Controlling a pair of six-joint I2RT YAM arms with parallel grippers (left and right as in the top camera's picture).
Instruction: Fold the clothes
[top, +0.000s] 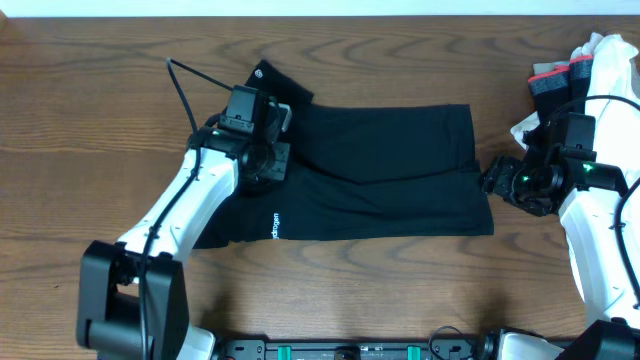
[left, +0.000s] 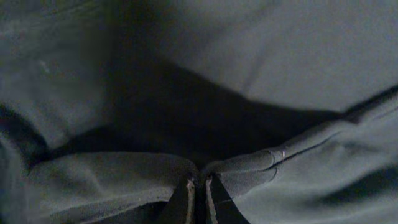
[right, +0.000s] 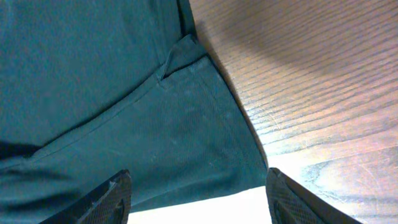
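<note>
- Left wrist view: left end effector (left: 198, 188) has its fingers pressed together, pinching a raised ridge of the T-shirt (left: 280, 62); fabric bunches on both sides of the tips.
- Right wrist view: right end effector (right: 198, 185) is spread and holds nothing. It hovers over the shirt's right edge, where cloth meets bare bench (right: 311, 74).
- Overhead, the shirt lies mid-bench as a rough rectangle, its logo at the near left edge and a sleeve poking out far left, beyond the left arm.
- Step in hand, as I judge it: gripping the left side for a fold.
- Next move likely calls for lifting that pinch and carrying it rightward across the body, while the right either pins or grips its edge so the cloth does not drag.
- Far right: a banded garment (top: 555, 80) and white cloth (top: 610, 55), apart from the shirt.
</note>
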